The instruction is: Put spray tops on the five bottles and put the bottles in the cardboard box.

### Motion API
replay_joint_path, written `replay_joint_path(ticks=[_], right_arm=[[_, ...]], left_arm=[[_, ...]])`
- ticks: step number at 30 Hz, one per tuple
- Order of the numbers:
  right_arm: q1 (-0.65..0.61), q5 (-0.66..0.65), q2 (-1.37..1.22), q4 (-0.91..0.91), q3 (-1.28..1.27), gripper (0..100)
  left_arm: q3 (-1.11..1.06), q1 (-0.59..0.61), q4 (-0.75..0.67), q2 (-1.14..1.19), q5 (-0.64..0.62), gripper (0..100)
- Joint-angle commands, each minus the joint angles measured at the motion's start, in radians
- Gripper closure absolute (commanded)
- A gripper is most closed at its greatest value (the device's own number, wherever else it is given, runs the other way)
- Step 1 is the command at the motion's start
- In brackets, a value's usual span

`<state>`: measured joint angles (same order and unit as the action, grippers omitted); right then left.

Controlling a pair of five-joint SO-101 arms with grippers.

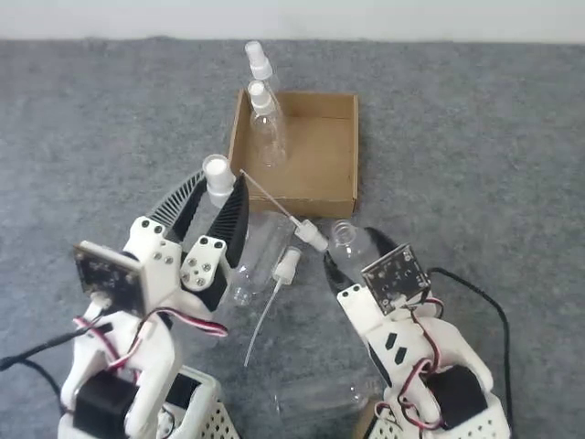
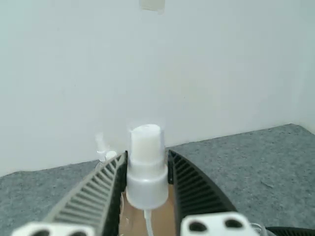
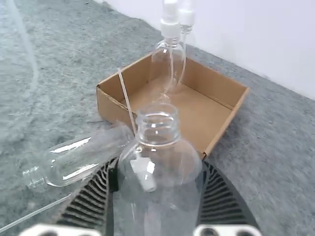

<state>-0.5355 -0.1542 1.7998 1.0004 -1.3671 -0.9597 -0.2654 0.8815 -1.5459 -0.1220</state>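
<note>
My left gripper (image 1: 221, 183) (image 2: 146, 157) is shut on a white spray top (image 1: 218, 172) (image 2: 146, 169), held upright with its thin tube hanging below, near the cardboard box's (image 1: 340, 187) (image 3: 224, 118) front left corner. My right gripper (image 1: 352, 253) (image 3: 158, 169) is shut on an uncapped clear bottle (image 1: 345, 236) (image 3: 158, 132), neck up, in front of the box. One capped bottle (image 1: 266, 123) (image 3: 169, 51) stands in the box, and a second capped bottle (image 1: 259, 60) (image 3: 186, 19) stands in it too, at the back left. An open bottle (image 1: 256, 259) (image 3: 78, 157) lies between the arms.
Two loose spray tops (image 1: 311, 234) (image 1: 289, 265) with long tubes lie by the lying bottle. Another clear bottle (image 1: 324, 395) lies at the front between the arm bases. Grey carpet (image 1: 475, 137) spreads open to the right and far left.
</note>
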Motion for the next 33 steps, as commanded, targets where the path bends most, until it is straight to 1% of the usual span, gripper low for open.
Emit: replay_joint_path(ticks=[1,4,10,15,19,24,26,27,30,33], right_arm=[[-0.028,-0.015,0.015,-0.031,0.000,92.9],[-0.048,-0.015,0.015,-0.084,-0.038,92.9],[-0.050,-0.015,0.015,-0.180,-0.100,92.9],[-0.058,-0.014,0.015,-0.193,-0.103,92.9],[-0.114,-0.014,0.015,-0.196,-0.118,92.9],[-0.136,-0.015,0.015,-0.262,-0.163,92.9],[-0.136,-0.015,0.015,-0.297,-0.184,92.8],[-0.136,-0.015,0.015,-0.312,-0.193,92.8],[-0.136,-0.015,0.015,-0.352,-0.215,92.6],[-0.137,-0.015,0.015,-0.381,-0.232,92.5]], left_arm=[[0.015,0.003,-0.037,-0.057,-0.021,99],[0.012,0.005,-0.032,-0.118,-0.054,99],[-0.018,0.005,-0.037,-0.206,-0.057,99],[-0.021,0.005,-0.037,-0.221,-0.057,99],[-0.019,0.005,-0.038,-0.221,-0.058,99],[-0.019,0.005,-0.038,-0.221,-0.058,99],[-0.019,0.026,-0.040,-0.221,-0.060,99],[-0.022,0.044,-0.052,-0.221,-0.071,99],[-0.030,0.109,-0.072,-0.221,-0.155,99],[-0.033,0.137,-0.072,-0.221,-0.201,99]])
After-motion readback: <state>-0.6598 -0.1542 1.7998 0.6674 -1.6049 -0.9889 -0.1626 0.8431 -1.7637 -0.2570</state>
